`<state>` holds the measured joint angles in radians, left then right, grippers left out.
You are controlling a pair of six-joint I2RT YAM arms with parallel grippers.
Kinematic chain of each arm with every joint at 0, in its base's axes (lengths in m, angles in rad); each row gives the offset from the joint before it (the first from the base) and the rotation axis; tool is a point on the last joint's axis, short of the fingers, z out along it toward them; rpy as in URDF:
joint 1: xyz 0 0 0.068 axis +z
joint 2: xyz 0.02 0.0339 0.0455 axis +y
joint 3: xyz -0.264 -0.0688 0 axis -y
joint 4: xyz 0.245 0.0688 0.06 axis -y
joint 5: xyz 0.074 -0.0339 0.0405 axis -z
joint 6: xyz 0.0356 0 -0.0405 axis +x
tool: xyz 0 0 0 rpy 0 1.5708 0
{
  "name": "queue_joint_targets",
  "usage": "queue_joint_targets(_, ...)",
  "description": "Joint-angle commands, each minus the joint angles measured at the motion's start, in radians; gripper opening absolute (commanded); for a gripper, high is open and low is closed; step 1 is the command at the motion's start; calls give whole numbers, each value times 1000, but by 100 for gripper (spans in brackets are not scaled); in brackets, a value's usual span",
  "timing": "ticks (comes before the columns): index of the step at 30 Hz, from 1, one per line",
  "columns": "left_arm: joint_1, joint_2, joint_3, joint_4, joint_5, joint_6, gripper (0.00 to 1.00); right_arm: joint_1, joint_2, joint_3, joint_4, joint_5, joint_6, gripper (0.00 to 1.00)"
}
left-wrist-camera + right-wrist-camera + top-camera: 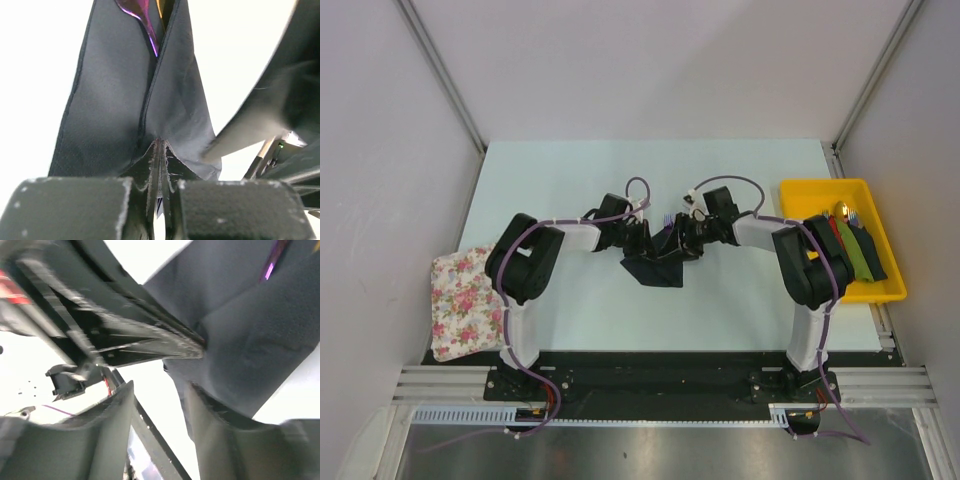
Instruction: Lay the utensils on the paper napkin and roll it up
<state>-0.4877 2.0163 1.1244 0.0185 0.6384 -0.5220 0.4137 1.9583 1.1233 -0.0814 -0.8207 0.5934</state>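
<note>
My left hand (159,184) clamps the paper napkin (107,115) so its fold cradles the utensils (144,20) just ahead; my right hand (160,392), beside it, gapes half-open, empty.

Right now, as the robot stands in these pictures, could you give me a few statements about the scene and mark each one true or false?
1. The left gripper pinches a fold of the black napkin. True.
2. The yellow tray sits on the left side of the table. False: it is on the right side.
3. A floral cloth lies at the table's left edge. True.
4. The black napkin lies flat. False: it is bunched into folds, one of them pinched by the left gripper.
5. The yellow tray is empty. False: it holds a red napkin roll and a green napkin roll.
</note>
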Motion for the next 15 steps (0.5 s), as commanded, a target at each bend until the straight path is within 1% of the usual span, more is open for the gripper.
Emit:
queue_joint_targets(1,1,4,25,-12,-22,33,6,-6,-108,50,-9,125,-29,40)
queue_joint_targets(2,1,1,23,-11,-23,33,5,-6,-111,53,-20,155,-44,36)
queue_joint_targets(3,1,1,23,-11,-25,33,4,-4,-111,70,-49,182,-55,28)
queue_joint_targets(4,1,-2,20,-11,-26,33,4,2,-107,79,-67,239,-67,24)
queue_joint_targets(5,0,-2,20,-12,-28,34,4,5,-98,92,-89,256,-79,20)
queue_joint_targets(6,0,-4,20,-11,-28,36,4,7,-88,113,-118,268,-96,15)
queue_joint_targets(8,0,-5,17,-11,-29,37,3,14,-65,125,-127,288,-93,11)
queue_joint_targets(9,0,-5,17,-11,-31,37,3,17,-59,136,-136,305,-98,6)
queue_joint_targets(13,0,-10,6,-9,-32,37,2,34,-26,156,-136,333,-107,1)
queue_joint_targets(15,0,-11,3,-9,-32,40,2,39,-4,161,-136,333,-107,0)
